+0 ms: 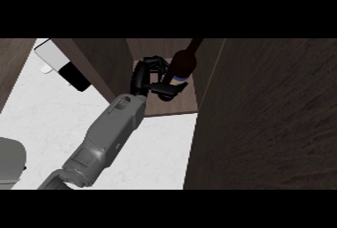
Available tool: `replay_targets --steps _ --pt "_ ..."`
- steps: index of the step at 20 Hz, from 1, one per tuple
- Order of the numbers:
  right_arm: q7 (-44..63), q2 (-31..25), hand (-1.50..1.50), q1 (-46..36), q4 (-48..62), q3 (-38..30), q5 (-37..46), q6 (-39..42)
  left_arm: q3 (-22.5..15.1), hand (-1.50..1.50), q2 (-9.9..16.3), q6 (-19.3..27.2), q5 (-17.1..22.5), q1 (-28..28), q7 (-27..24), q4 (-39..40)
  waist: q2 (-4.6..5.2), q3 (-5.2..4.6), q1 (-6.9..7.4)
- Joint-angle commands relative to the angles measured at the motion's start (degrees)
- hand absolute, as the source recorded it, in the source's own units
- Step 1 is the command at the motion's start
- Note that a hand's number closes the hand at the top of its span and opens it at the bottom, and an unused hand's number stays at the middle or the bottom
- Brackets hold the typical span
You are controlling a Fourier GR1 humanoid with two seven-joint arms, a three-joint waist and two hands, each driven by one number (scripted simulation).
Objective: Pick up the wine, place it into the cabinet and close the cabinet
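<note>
A dark wine bottle (pixel 185 62) with a pale band near its base is held tilted inside the open cabinet (pixel 172 107). My right hand (pixel 153 75) reaches in from the lower left on its grey forearm. Its fingers curl against the bottle's left side and its thumb lies across the base, so it is shut on the bottle. The bottle's neck runs up out of the picture. My left hand does not show.
The cabinet's open door (pixel 270 116) fills the right side as a tall dark wood panel. A white and black appliance (pixel 60 64) sits on the pale counter (pixel 46 120) at the upper left. A grey rounded shape (pixel 10 160) shows at the left edge.
</note>
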Motion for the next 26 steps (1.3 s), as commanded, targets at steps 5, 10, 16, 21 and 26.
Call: replay_targets --steps 5,10,16,21,26 --pt "1.5 1.1 -1.50 1.8 -6.8 2.6 -1.6 0.0 3.4 1.50 0.0 -0.6 3.3 -4.9 0.4 7.8 0.41 -0.06 -0.82" --pt "1.8 -1.0 -1.50 2.8 -9.6 0.0 -2.9 0.7 5.4 1.50 0.3 1.5 2.2 -6.1 -3.5 11.2 0.88 -0.07 -1.55" --pt "-1.8 -0.6 -1.50 3.4 -5.5 0.9 -3.7 2.4 5.1 -1.50 2.9 2.7 0.5 -8.1 -5.2 14.3 1.14 0.00 -1.26" --pt "-2.0 -1.5 -1.50 5.2 -8.1 0.3 -4.3 2.8 4.4 -1.50 2.8 5.5 -1.0 -8.4 -7.7 15.9 1.03 -0.01 -2.02" --pt "-3.3 -0.9 -1.50 4.6 -6.5 0.8 -4.5 3.9 4.7 -1.50 4.2 8.7 -1.3 -10.6 -6.1 18.0 1.50 -0.04 -2.59"
